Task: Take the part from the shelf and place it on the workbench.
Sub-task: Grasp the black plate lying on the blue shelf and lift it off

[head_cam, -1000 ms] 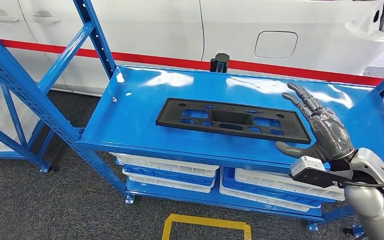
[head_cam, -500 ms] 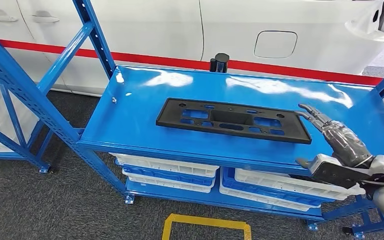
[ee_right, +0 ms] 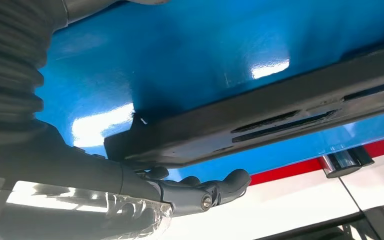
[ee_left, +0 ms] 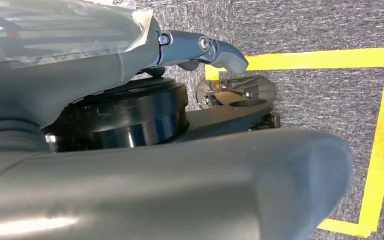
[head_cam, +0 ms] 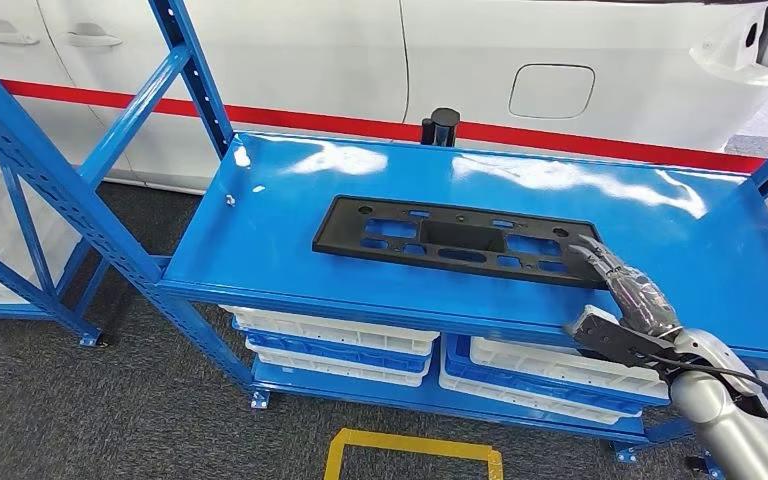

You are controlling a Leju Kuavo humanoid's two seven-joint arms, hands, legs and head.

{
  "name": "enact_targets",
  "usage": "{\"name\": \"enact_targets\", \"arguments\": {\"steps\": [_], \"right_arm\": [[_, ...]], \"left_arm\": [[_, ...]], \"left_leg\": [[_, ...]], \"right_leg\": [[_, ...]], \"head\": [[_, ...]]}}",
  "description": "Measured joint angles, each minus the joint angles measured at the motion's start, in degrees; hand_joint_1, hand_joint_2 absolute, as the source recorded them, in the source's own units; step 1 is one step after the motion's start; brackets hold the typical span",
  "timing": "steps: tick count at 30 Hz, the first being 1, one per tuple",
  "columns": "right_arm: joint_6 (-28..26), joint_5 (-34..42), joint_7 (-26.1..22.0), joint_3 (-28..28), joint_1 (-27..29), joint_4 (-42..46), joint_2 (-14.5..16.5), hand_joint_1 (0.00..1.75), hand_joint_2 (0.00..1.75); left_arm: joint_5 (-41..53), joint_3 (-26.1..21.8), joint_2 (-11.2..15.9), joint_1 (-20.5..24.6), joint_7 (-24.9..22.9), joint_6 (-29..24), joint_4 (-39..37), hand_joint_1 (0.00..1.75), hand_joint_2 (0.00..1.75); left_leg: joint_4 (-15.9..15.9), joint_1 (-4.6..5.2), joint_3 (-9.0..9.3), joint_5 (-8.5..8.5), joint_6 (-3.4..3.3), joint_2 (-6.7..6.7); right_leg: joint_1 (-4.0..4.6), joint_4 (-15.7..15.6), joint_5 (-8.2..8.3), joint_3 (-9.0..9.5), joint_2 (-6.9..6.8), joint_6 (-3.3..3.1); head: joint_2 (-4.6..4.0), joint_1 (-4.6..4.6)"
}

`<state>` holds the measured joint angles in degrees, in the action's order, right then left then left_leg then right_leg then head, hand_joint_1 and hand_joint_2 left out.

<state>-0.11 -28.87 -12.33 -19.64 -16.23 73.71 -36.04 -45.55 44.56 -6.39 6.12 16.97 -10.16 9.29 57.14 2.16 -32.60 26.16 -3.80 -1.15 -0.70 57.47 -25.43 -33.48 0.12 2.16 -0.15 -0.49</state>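
The part [head_cam: 460, 240] is a long flat black plastic plate with several cutouts, lying on the blue shelf top [head_cam: 290, 200]. My right hand [head_cam: 625, 290] comes in low from the front right, and its fingers reach the plate's right end. In the right wrist view the plate's end [ee_right: 260, 122] lies just beyond the right hand [ee_right: 200, 192]; the fingers sit beside the plate's edge, the thumb well away from it, and nothing is clasped. My left hand [ee_left: 200, 47] hangs over the floor and holds nothing.
A black cylinder [head_cam: 442, 125] stands at the shelf's back edge. White and blue bins [head_cam: 340, 340] fill the tier below. Blue uprights [head_cam: 80, 200] rise at the left. A white car body [head_cam: 560, 60] stands behind. Yellow tape [head_cam: 410, 450] marks the grey floor.
My right hand has dropped from above the shelf's right side and moved left, down to the plate's right end. The plate has not moved.
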Motion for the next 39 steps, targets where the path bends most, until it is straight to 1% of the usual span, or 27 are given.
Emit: {"name": "enact_targets", "arguments": {"steps": [9, 16, 20, 26, 34, 39], "right_arm": [[-0.36, -1.63, 0.38, -0.30, -0.77, -1.15, 1.67, 0.00, 1.75], [-4.74, -4.62, 0.80, -0.22, -0.60, -1.62, 3.67, 0.00, 1.75], [-5.61, -7.32, 1.54, 0.86, 0.56, -0.73, 4.93, 0.00, 1.75], [-6.61, -10.34, 1.89, 1.80, 0.77, -0.56, 7.32, 0.00, 1.75], [-6.86, -10.73, 1.93, 2.92, 1.42, -0.42, 8.38, 0.00, 1.75], [-8.57, -12.80, 1.31, 4.26, 2.38, 0.38, 9.10, 0.00, 1.75]], "left_arm": [[0.42, 0.51, 0.01, 0.06, -0.50, -0.04, 0.00, 0.00, 0.00], [1.27, 1.41, 0.01, 0.11, -1.02, -0.12, -0.02, 0.00, 0.00], [1.60, 2.08, 0.01, 0.15, -1.17, -0.39, -0.10, 0.00, 0.00], [1.81, 3.01, 0.01, 0.21, -1.53, -0.48, -0.13, 0.00, 0.00], [2.26, 3.40, 0.01, 0.25, -1.82, -0.49, -0.15, 0.00, 0.00], [2.40, 4.22, 0.01, 0.33, -2.12, -0.61, -0.15, 0.00, 0.00]], "left_leg": [[0.00, 0.04, 0.39, 0.06, 0.01, 0.01], [0.00, 0.04, 0.50, 0.05, 0.01, 0.01], [-0.01, 0.03, 0.54, 0.08, 0.05, 0.03], [-0.01, 0.03, 0.65, 0.13, 0.09, 0.12], [0.00, 0.04, 0.71, 0.13, 0.09, 0.11], [-0.01, 0.04, 0.68, 0.13, 0.09, 0.09]], "right_leg": [[-0.01, -0.02, 0.00, 0.40, 0.02, 0.00], [-0.01, -0.02, 0.00, 0.48, 0.03, 0.00], [0.00, -0.02, 0.00, 0.51, 0.06, 0.00], [-0.01, -0.02, -0.01, 0.56, 0.20, 0.00], [-0.01, -0.02, -0.01, 0.62, 0.20, 0.00], [-0.01, -0.02, -0.01, 0.63, 0.19, 0.00]], "head": [[0.00, 0.01], [0.00, -0.01], [0.00, 0.01], [0.00, 0.01], [0.00, 0.00], [0.00, 0.00]]}}
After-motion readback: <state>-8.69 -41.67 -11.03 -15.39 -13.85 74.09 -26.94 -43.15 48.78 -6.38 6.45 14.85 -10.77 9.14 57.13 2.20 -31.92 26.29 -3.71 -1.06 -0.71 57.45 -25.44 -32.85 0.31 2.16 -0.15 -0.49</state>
